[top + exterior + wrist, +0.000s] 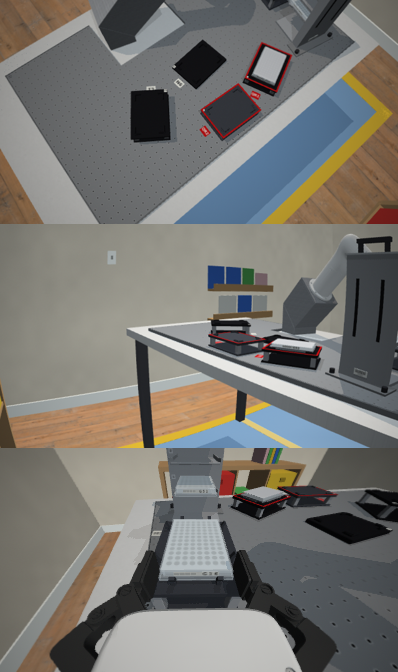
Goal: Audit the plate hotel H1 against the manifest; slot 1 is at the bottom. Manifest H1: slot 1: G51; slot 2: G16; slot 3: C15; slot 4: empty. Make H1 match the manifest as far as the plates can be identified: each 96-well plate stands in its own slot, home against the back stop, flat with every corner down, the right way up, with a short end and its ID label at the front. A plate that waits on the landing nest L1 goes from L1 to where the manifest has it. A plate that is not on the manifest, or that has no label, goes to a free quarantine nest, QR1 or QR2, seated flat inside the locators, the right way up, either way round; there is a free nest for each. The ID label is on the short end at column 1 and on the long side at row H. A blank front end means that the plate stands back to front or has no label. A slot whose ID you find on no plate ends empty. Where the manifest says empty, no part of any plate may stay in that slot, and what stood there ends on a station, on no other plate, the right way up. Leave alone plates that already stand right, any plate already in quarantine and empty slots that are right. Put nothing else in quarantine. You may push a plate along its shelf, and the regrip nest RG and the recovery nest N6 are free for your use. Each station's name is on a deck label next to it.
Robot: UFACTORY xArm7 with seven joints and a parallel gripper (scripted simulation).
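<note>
End effector (197, 575) status: fingers fully apart, one on each long side of a 96-well plate (196, 548), gripping nothing. That plate lies flat and the right way up on a raised black nest (192, 593) directly ahead of the wrist camera, presumably landing nest L1, although no deck label for it is readable. Its near short end carries a label; the characters are too small to read with confidence. Straddling the plate with the fingers spread suggests the arm is lined up for a side grasp before closing.

Beyond the nest stands plate hotel H1 (194, 463), at the far edge of the worktop (320, 598) as the wrist camera sees it. One plate (195, 485) sits in a visible slot with a labelled short end to the front; the label appears to read G51, but I cannot confirm it. The slot above that plate is visible and empty.

Quarantine nest QR1 (268, 67) holds a plate (269, 65) seated inside its red border and should be left alone. QR2 (231, 111) beside it carries no plate. N6 (199, 63) and a further black nest (150, 114) toward the middle of the worktop carry no plates either.

Judgement: the next move is to close on the straddled plate and lift; its destination depends on reading the label.
</note>
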